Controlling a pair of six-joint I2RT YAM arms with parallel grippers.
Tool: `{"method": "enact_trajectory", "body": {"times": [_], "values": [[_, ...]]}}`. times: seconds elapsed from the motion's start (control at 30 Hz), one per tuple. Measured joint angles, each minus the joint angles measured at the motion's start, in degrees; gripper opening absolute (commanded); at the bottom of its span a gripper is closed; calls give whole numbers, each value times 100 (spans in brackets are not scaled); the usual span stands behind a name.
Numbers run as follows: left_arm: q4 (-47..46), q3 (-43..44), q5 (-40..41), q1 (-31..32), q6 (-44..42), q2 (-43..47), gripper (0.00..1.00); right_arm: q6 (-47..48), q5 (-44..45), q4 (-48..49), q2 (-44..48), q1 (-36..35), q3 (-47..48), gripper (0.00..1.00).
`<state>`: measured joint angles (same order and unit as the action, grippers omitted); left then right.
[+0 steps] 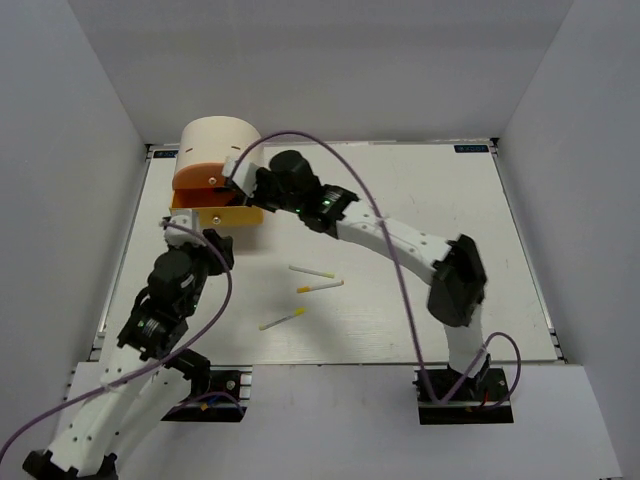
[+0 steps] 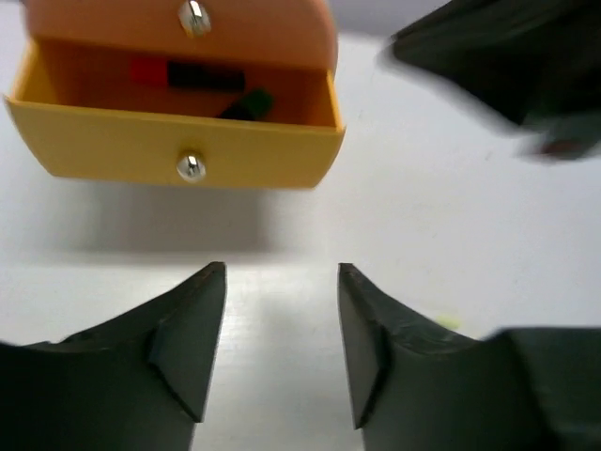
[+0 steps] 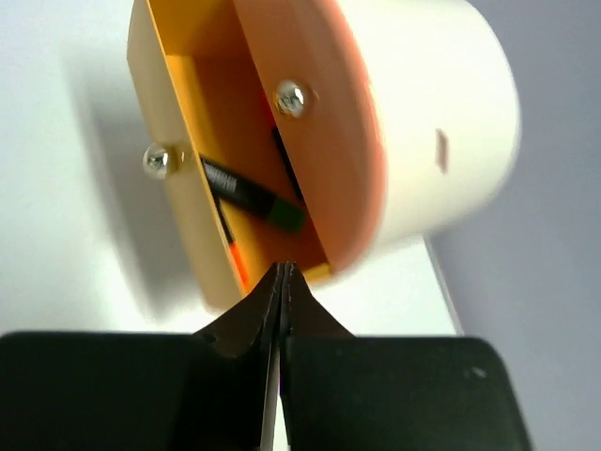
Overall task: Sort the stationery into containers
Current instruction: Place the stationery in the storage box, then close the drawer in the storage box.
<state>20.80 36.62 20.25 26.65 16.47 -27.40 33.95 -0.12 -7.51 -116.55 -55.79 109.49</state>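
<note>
Cream organiser [image 1: 215, 135] at 11 o'clock on the table [image 1: 450, 250], yellow drawer [image 2: 188, 155] open holding green-capped highlighter [image 3: 254, 197], three pencils [image 1: 320, 286] loose at its 5 o'clock, right gripper [image 3: 282, 282] jaws pressed together, left gripper [image 2: 282, 348] jaws apart, empty

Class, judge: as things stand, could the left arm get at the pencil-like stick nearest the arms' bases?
Probably yes. The left gripper hovers with jaws open and empty, and that stick lies alone on bare table to its right, nothing between. The right gripper is away at the organiser.
</note>
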Motion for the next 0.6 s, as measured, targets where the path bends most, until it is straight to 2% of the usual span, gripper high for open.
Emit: {"method": "enact_trajectory", "body": {"times": [0.07, 0.1, 0.13, 0.2, 0.23, 0.27, 0.37, 0.47, 0.6], "values": [[24, 42, -61, -4, 122, -531, 55, -299, 15, -31, 793, 72, -688, 2], [72, 92, -118, -7, 190, -807, 55, -490, 4, -52, 1217, 140, -1047, 9], [96, 140, -175, -9, 264, -1067, 55, -671, -9, -94, 1585, 223, -1307, 24], [103, 247, -337, -9, 479, -1580, 59, -1001, -74, -140, 2225, 439, -1801, 34], [83, 267, -420, -9, 573, -1766, 61, -1161, -151, -177, 2511, 551, -2024, 36], [44, 271, -520, -9, 697, -1974, 69, -1316, -238, -203, 2747, 680, -2262, 37], [-177, 278, -743, -9, 1036, -2518, 77, -1742, -616, -199, 3414, 979, -3167, 37], [-437, 275, -782, -26, 1276, -3014, 79, -2059, -1001, -284, 3974, 1130, -4059, 37], [-660, 273, -619, -118, 1484, -3252, 79, -2341, -1423, -306, 4750, 1228, -5073, 37]]}}
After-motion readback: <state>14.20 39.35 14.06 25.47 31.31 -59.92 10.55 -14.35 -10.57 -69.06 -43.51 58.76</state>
